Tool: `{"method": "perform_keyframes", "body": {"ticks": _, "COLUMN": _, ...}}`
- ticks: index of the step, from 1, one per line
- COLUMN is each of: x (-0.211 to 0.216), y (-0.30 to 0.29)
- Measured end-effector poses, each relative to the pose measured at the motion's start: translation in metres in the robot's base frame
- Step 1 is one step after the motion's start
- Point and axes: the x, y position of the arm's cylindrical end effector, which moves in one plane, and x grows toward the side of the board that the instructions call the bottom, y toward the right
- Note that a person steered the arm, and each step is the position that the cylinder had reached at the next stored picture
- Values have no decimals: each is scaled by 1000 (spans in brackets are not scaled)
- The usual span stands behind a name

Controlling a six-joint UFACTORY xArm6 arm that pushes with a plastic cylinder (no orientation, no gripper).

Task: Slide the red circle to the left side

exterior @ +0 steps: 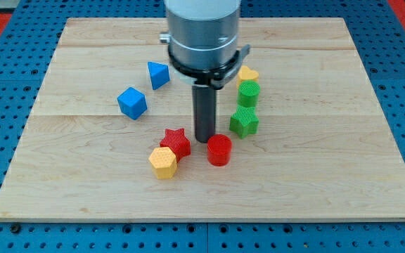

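Observation:
The red circle (pixel 219 150) is a short red cylinder just below the middle of the wooden board (pixel 83 183). My tip (pixel 204 140) stands just above it and slightly to its left, close to its top-left edge. A red star (pixel 176 143) lies to the left of the tip, and a yellow hexagon (pixel 163 162) touches the star at its lower left. The rod hangs from a grey cylinder at the view's top centre.
A green star (pixel 244 121) lies up-right of the red circle, with a green cylinder (pixel 248 93) and a yellow heart (pixel 247 74) above it. A blue cube (pixel 132 102) and a blue triangle (pixel 157 74) lie at upper left. A blue pegboard surrounds the board.

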Motion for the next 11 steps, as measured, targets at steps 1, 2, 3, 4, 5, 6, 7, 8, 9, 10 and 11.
{"method": "perform_keyframes", "body": {"ticks": 1, "x": 16, "y": 34}}
{"method": "perform_keyframes", "body": {"ticks": 2, "x": 52, "y": 54}}
{"method": "perform_keyframes", "body": {"ticks": 3, "x": 55, "y": 61}}
{"method": "perform_keyframes", "body": {"ticks": 4, "x": 61, "y": 122}}
{"method": "perform_keyframes", "body": {"ticks": 5, "x": 86, "y": 82}}
{"method": "perform_keyframes", "body": {"ticks": 6, "x": 69, "y": 28}}
{"method": "perform_keyframes", "body": {"ticks": 7, "x": 57, "y": 49}}
{"method": "perform_keyframes", "body": {"ticks": 8, "x": 28, "y": 45}}
{"method": "perform_keyframes", "body": {"ticks": 9, "x": 40, "y": 56}}
{"method": "perform_keyframes", "body": {"ticks": 10, "x": 76, "y": 86}}
{"method": "perform_keyframes", "body": {"ticks": 11, "x": 130, "y": 63}}
